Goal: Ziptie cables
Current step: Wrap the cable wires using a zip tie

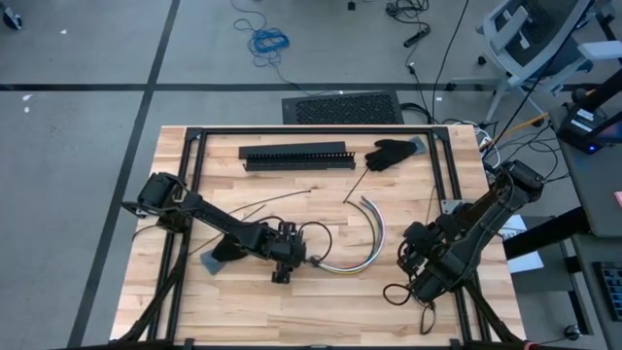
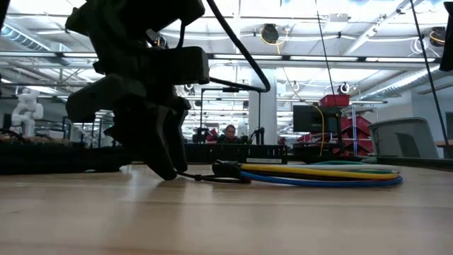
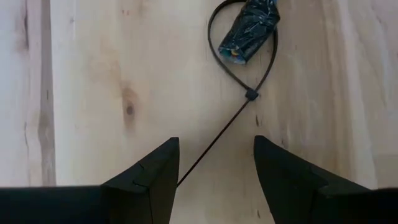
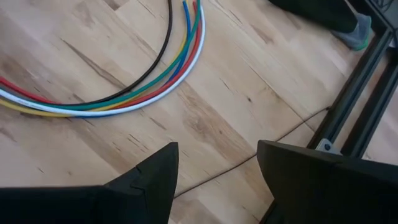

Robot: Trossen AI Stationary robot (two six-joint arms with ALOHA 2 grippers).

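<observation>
Left claw (image 3: 214,180) spread, zip tie (image 3: 242,93) tail between its fingers, untouched; right claw (image 4: 214,180) spread, empty.

Cables (image 4: 163,79): black, yellow, blue, green, red, white. Zip tie (image 3: 246,94) black. Table (image 3: 112,93) pale wood.

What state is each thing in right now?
Cables: lying in an arc, one end taped together.
Ziptie: looped around the taped end, loose, tail between the left tool's fingers.
Left tool: open, low over the table, holding nothing.
Right tool: open, empty, apart from the cables.
Glove: lying by the slotted bar.
</observation>
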